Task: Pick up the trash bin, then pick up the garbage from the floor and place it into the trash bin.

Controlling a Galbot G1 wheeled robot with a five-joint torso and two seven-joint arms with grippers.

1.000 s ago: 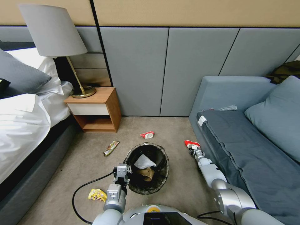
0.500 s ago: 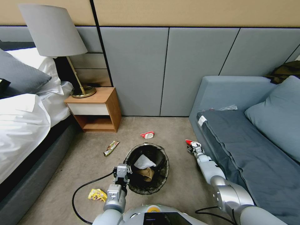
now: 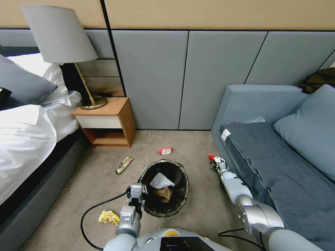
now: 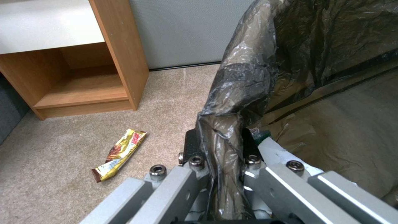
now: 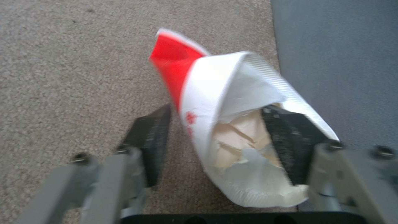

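The right gripper (image 3: 213,162) has crept forward, jaws straddling the red-and-white wrapper (image 5: 232,124).

Carpet (image 3: 87,181) strewn with wrappers (image 3: 124,165)

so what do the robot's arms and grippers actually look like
Both arms are glossy silver-grey with rounded joint housings. The left gripper has a boxy grey metal body with a small label, and a black cable loops from it across the floor. The right gripper is pale grey. Wrist views show grey metal linkage bars with hex bolts and black fingers.
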